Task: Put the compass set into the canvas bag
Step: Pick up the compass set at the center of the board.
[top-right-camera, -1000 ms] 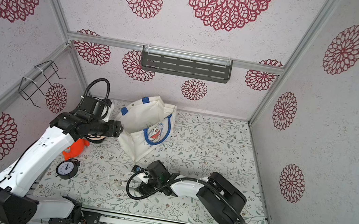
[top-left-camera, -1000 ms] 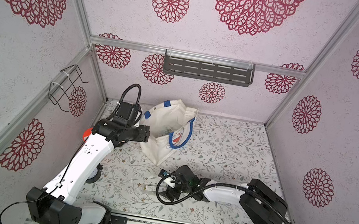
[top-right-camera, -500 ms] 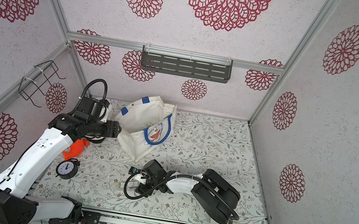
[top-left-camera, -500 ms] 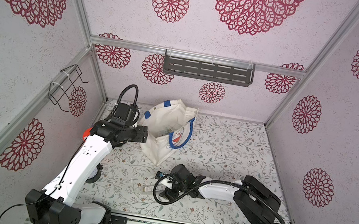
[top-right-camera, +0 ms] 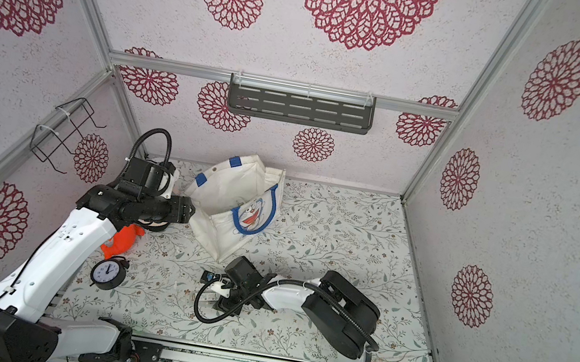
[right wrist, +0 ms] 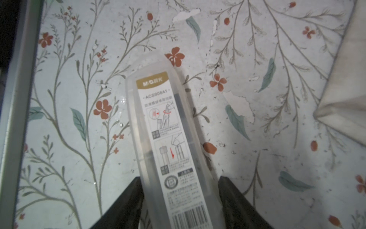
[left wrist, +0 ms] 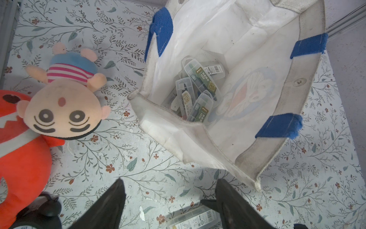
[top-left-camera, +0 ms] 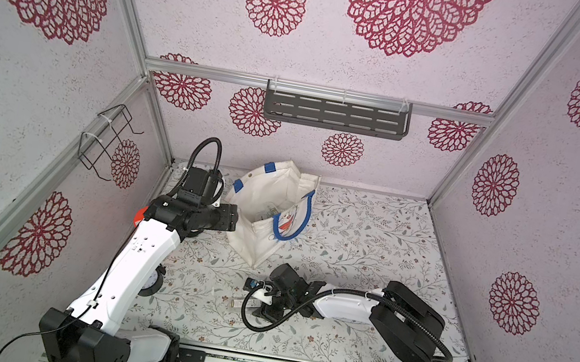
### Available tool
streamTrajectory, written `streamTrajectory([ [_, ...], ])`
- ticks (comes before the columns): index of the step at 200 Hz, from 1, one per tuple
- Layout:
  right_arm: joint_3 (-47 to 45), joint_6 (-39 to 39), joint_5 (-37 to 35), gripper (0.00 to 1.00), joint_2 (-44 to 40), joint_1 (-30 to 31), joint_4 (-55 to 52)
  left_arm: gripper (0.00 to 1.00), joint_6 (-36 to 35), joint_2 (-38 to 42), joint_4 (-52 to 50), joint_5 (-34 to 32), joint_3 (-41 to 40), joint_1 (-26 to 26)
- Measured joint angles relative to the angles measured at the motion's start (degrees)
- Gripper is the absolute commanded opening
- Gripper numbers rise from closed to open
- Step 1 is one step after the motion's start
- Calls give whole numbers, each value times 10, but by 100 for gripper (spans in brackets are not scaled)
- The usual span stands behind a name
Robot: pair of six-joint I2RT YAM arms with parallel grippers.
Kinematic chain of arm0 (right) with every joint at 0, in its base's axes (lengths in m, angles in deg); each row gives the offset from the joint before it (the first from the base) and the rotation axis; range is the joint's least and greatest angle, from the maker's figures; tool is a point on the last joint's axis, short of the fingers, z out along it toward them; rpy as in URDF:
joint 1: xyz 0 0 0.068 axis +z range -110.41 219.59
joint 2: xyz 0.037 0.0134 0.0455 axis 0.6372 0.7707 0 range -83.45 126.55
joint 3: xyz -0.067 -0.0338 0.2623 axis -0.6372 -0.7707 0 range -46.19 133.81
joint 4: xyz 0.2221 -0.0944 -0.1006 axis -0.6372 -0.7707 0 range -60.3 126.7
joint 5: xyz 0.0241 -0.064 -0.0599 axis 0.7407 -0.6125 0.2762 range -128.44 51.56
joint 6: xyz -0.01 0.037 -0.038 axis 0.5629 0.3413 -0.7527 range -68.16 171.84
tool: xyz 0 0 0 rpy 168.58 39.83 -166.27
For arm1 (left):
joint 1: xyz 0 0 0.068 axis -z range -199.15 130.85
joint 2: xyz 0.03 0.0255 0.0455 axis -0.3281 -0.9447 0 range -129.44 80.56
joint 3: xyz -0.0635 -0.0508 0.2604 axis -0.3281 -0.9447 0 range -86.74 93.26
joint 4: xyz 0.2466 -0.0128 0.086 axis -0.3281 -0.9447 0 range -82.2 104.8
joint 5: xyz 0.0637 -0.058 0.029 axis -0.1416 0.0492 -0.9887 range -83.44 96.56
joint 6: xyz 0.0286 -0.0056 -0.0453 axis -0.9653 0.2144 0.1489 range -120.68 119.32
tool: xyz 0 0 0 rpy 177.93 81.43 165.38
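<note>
Because the clear plastic compass-set case [right wrist: 170, 138] lies flat on the floral tabletop [right wrist: 267, 158], near the cream-white boxy canvas bag with blue handles [top-left-camera: 250, 241], the right fingers [right wrist: 126, 208] straddle its end; whether they grip yet I cannot tell. The left fingers [left wrist: 107, 208] hang open beside the bag's mouth.

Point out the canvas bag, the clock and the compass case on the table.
canvas bag [top-right-camera: 252, 218]: in a top view, printed side.
clock [top-right-camera: 106, 273]: in a top view, dial.
compass case [right wrist: 168, 138]: right wrist view, label.
</note>
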Motion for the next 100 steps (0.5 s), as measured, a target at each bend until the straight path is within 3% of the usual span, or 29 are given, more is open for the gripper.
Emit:
streamTrajectory([
  [100, -53, 33, -24, 32, -56, 0, 9, 76, 2, 9, 0, 3, 0, -3],
])
